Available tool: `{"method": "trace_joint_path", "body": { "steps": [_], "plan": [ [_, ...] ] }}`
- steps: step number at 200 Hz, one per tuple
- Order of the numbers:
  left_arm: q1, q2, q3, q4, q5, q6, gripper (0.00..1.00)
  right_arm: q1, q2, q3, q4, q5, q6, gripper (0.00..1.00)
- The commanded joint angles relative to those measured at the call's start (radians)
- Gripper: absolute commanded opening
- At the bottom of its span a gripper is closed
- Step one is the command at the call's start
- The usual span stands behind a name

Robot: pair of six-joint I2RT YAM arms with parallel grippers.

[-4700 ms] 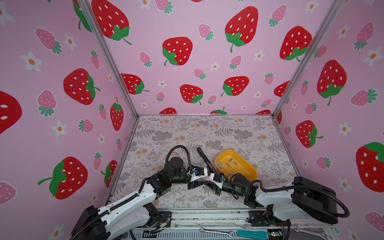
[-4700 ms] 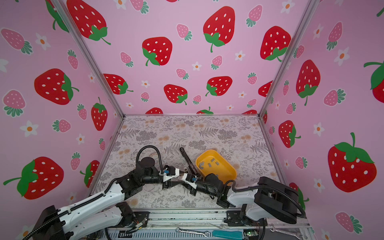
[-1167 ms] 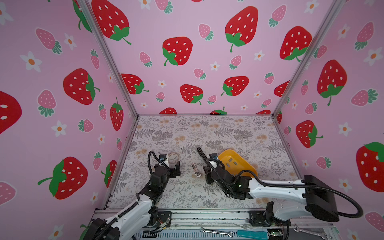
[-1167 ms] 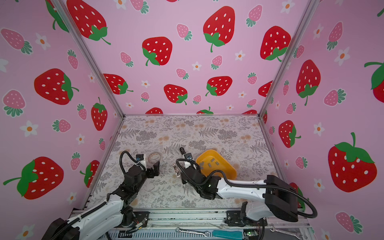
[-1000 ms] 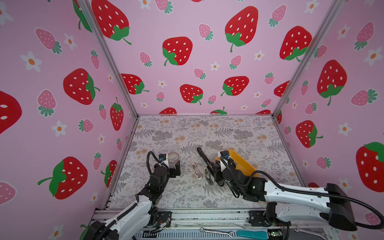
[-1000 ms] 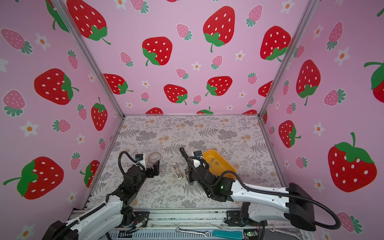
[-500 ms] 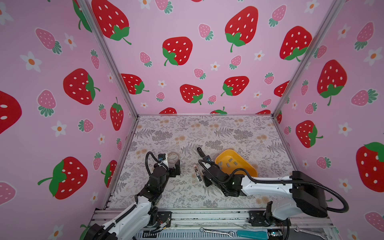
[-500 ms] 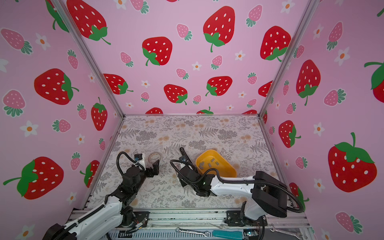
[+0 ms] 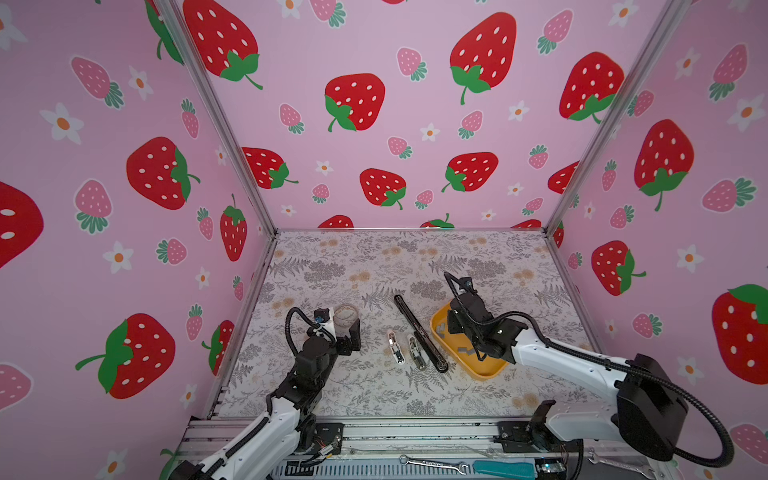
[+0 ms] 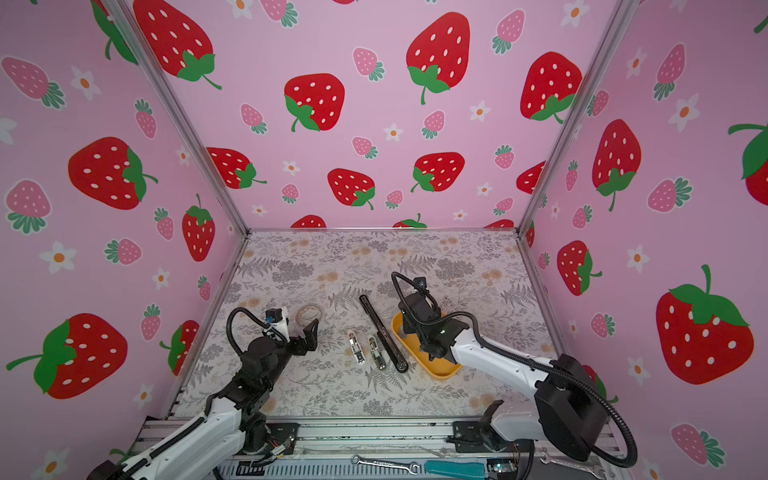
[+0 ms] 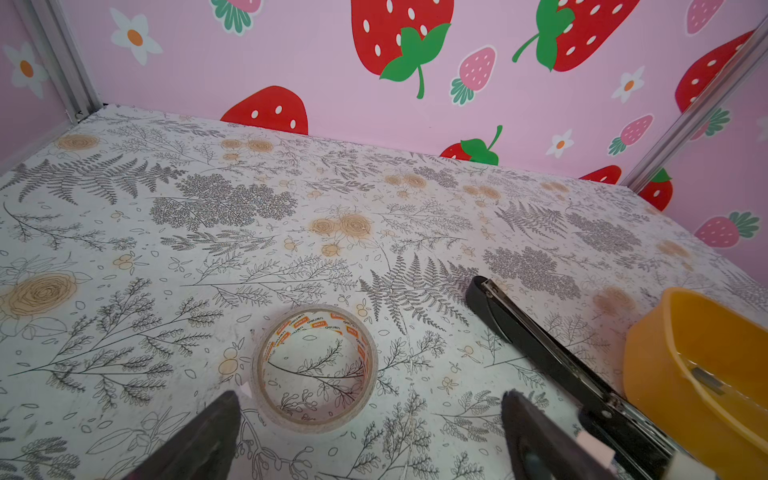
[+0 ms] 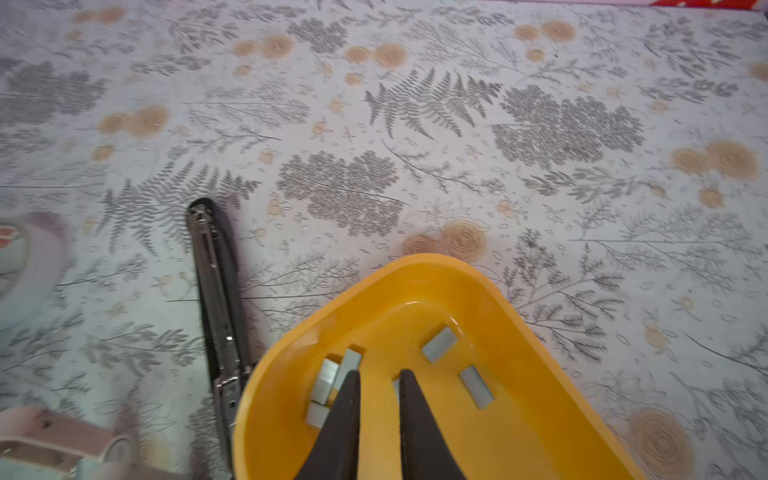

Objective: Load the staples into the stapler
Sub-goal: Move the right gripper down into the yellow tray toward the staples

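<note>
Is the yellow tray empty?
No, not empty. Several small grey staples lie loose on the floor of the yellow tray, seen in the right wrist view.

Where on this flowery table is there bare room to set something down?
Bare: the back of the floral table, from the pink rear wall to the clear tape roll and yellow plastic tray; also the front strip by the metal rail. Crowded: the middle, with the long black stapler and two small silver staplers.

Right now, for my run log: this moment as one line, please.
left claw: open, by tape roll | right claw: narrow gap, at staples in yellow tray, grip unclear | black stapler: flat beside tray, untouched
</note>
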Motion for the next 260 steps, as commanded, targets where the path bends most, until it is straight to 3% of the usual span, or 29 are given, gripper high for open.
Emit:
{"method": "trace_joint_path", "body": {
  "steps": [1, 57, 95, 151, 260],
  "plan": [
    [0.004, 0.021, 0.007, 0.018, -0.003, -0.005, 0.99, -0.042, 0.017, -0.002, -0.069, -0.01, -0.009, 0.23],
    [0.004, 0.102, 0.036, 0.056, -0.072, -0.002, 0.99, -0.168, 0.124, -0.035, -0.026, -0.143, -0.036, 0.24],
    [0.004, 0.215, 0.099, 0.045, -0.066, 0.012, 0.99, -0.202, 0.168, -0.067, 0.105, -0.254, 0.011, 0.27],
    [0.004, 0.248, 0.117, 0.039, -0.045, 0.021, 0.99, -0.204, 0.303, -0.014, 0.146, -0.287, 0.036, 0.3],
    [0.004, 0.23, 0.103, 0.051, -0.038, 0.021, 0.99, -0.204, 0.396, 0.041, 0.123, -0.261, 0.019, 0.38]
  ]
}}
